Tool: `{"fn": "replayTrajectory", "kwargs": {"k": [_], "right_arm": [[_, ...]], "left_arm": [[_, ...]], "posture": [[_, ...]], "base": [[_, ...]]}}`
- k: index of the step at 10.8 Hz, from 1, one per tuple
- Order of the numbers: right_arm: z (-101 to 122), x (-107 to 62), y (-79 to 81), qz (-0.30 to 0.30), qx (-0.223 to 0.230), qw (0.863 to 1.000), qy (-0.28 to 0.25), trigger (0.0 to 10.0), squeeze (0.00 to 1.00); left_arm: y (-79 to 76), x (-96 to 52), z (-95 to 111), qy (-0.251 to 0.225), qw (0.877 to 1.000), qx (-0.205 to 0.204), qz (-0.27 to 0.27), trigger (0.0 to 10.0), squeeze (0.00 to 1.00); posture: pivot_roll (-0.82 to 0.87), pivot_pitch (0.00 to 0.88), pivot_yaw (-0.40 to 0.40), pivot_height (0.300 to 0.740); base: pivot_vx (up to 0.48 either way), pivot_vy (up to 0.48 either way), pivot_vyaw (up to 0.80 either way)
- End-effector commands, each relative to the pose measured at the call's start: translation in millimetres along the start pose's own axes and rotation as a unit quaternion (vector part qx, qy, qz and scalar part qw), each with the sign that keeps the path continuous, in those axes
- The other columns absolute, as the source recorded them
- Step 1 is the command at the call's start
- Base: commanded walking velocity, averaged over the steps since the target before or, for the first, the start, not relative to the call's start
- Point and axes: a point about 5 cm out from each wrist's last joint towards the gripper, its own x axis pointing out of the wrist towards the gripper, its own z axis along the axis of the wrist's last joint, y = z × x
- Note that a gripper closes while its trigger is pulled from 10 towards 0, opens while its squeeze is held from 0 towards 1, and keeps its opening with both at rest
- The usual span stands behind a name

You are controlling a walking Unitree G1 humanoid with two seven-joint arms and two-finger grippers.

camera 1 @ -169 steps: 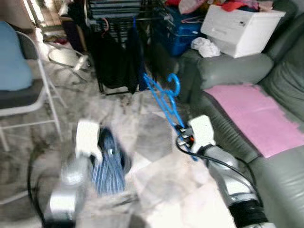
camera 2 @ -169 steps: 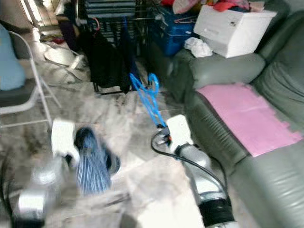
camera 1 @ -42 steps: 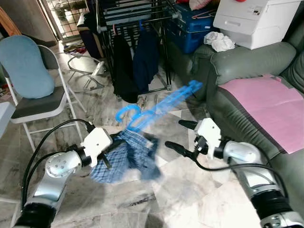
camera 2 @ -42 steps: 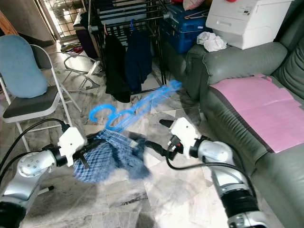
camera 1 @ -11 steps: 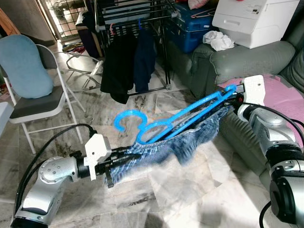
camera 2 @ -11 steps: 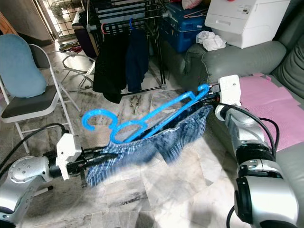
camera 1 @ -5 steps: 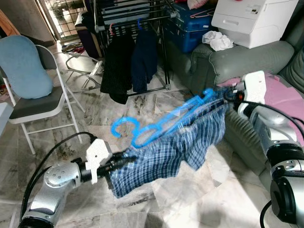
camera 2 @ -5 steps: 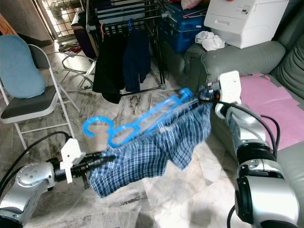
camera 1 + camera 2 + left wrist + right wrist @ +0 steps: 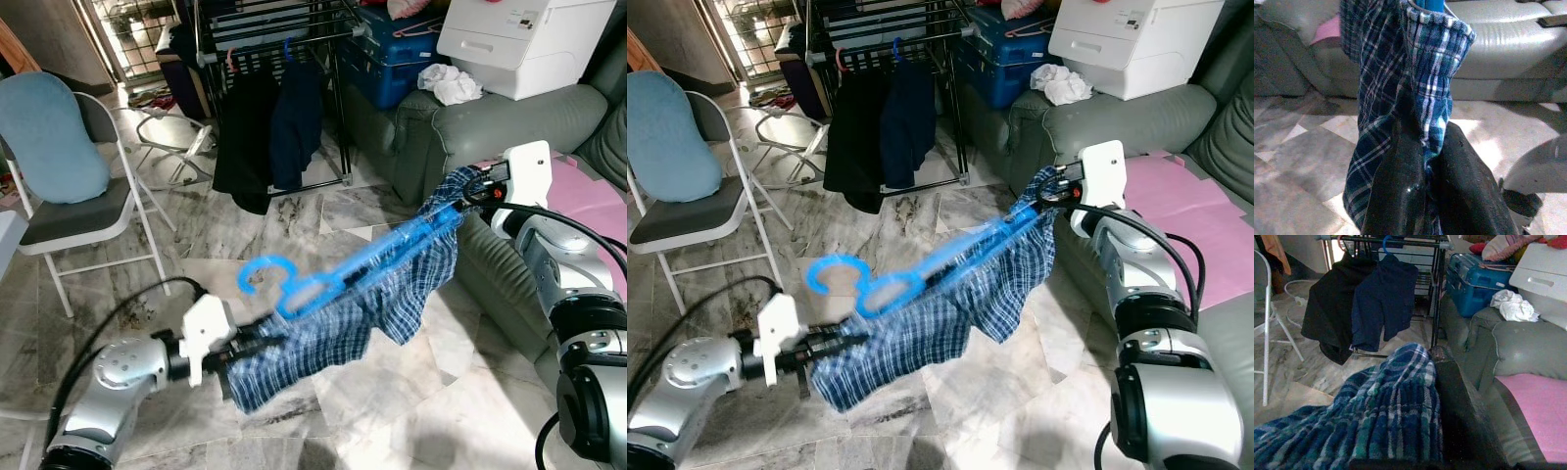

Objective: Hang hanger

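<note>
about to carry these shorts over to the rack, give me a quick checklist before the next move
1. Left gripper shut on the plaid shorts: ok.
2. Right gripper holding the other end of the shorts: ok.
3. Blue hanger threaded through the shorts: ok.
4. Hanger hook free and exposed: ok.
5. Free bar space on the drying rack: cannot tell; dark clothes already hang there.
6. Shorts off the floor: ok.
</note>
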Motion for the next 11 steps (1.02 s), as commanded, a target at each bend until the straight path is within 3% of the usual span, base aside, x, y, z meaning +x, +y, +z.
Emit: {"fn": "replayTrajectory", "kwargs": {"k": [1,3,4,6,8,9,11], "right_arm": [[14.5,3.9,0.1,0.001,-0.005,1.000,-0.026,0.0,0.00],[18.6,5.5,3.3,0.009,-0.006,0.999,-0.033,0.0,0.00],[19.8,5.7,6.7,0.017,-0.005,0.999,-0.038,0.0,0.00],[18.0,5.8,14.9,0.034,-0.007,0.999,-0.040,0.0,0.00],[13.3,5.3,23.1,0.051,-0.020,0.998,-0.037,0.0,0.00],[10.8,4.9,21.9,0.047,-0.022,0.998,-0.032,0.0,0.00],[0.3,1.8,20.8,0.038,-0.043,0.998,-0.014,0.0,0.00]], "left_arm": [[1.1,-7.8,-6.2,0.029,1.000,0.009,-0.004,0.0,0.00],[5.0,-7.2,-20.5,0.077,0.997,0.017,0.002,0.0,0.00],[13.5,-7.1,-35.0,0.146,0.988,0.038,0.036,0.0,0.00],[26.7,-2.0,-40.8,0.173,0.979,0.033,0.106,0.0,0.00],[41.9,8.8,-31.8,0.122,0.972,0.001,0.200,0.0,0.00],[43.2,11.2,-25.5,0.087,0.974,-0.007,0.209,0.0,0.00],[35.2,14.3,-14.8,0.018,0.985,-0.010,0.170,0.0,0.00]], "posture": [[-0.08,0.000,0.088,0.740],[-0.08,0.000,0.089,0.740],[-0.09,0.000,0.090,0.740],[-0.09,0.000,0.090,0.740],[-0.10,0.000,0.092,0.740],[-0.10,0.000,0.092,0.740],[-0.09,0.000,0.092,0.740]], "base": [[0.000,0.000,0.00],[0.000,0.000,0.00],[0.000,0.000,0.00],[0.000,0.000,0.00],[0.000,0.000,0.00],[0.000,0.000,0.00],[0.000,0.000,0.00]]}}
